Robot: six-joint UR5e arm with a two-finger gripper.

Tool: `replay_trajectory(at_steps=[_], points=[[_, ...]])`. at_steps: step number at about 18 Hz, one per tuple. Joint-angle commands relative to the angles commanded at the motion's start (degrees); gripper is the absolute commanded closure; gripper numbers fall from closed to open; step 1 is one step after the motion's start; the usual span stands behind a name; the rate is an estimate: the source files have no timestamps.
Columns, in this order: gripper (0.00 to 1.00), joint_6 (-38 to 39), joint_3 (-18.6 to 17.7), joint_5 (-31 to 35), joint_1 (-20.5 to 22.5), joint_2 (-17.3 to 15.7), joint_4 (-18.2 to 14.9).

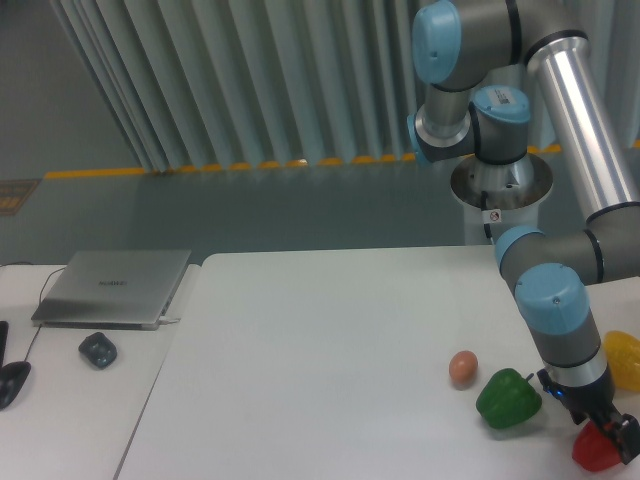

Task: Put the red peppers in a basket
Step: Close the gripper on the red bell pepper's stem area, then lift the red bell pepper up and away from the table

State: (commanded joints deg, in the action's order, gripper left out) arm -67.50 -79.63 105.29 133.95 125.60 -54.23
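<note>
The red pepper point(595, 452) lies at the table's front right corner, just above the frame's lower edge. My gripper point(612, 434) is down on its top right side, its dark fingers pressed against the pepper and covering part of it. How the jaws stand is too dark and small to make out. No basket is in view.
A green bell pepper point(508, 398) sits just left of the gripper, close to the arm's wrist point(560, 330). A yellow pepper point(625, 360) is at the right edge behind the arm. A small brown egg-like object point(462, 367) lies left of the green pepper. A laptop point(112, 287) and mouse point(98, 349) rest on the left table.
</note>
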Motion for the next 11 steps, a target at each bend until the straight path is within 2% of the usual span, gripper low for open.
replay_trajectory(at_steps=[2, 5, 11], points=[[0.35, 0.0, -0.2, 0.0, 0.0, -0.2, 0.0], [0.37, -0.1, -0.4, -0.1, 0.0, -0.8, -0.1], [0.37, -0.5, -3.5, -3.3, 0.9, -8.9, -0.7]])
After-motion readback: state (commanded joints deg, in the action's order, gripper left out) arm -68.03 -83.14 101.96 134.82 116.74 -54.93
